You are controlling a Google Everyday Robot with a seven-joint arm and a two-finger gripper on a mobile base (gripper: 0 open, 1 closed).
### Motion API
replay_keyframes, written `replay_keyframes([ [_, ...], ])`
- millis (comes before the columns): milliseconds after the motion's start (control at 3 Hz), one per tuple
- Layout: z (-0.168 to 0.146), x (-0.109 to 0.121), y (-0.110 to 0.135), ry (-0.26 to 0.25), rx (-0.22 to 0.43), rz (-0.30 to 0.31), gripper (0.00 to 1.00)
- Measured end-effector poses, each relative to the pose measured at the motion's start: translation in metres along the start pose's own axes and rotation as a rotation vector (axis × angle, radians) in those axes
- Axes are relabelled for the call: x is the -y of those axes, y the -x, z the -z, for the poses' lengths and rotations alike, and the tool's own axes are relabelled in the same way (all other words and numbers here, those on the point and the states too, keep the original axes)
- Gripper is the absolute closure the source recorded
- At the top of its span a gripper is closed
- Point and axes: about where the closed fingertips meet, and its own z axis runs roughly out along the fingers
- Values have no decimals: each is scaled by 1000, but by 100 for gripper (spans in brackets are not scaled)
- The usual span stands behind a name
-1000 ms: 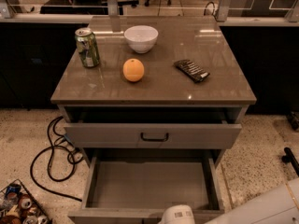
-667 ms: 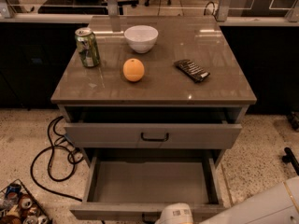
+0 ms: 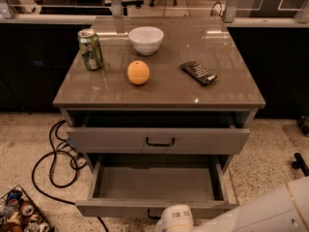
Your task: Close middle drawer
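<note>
At the front of the pulled-out middle drawer [image 3: 116, 208] sits the gripper [image 3: 174, 220], its opening impossible to tell.

the middle drawer [image 3: 154, 183] was seen in plain grey throughout. the gripper [image 3: 175, 220], at the bottom edge just in front of that drawer, was shown in white. on the glossy brown-grey top [image 3: 227, 57] were set a green-and-white can [image 3: 91, 49], a white bowl [image 3: 146, 39], an orange fruit [image 3: 138, 72] and a dark, striped packet [image 3: 198, 73]. the floor [image 3: 29, 129] was speckled beige.
</note>
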Motion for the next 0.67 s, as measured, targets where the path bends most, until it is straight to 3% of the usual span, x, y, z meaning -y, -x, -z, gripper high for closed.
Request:
replay_keyframes([
  [333,-4,36,6,-72,-31,-39,100],
  [667,-5,46,7,-94,-41,-51,100],
])
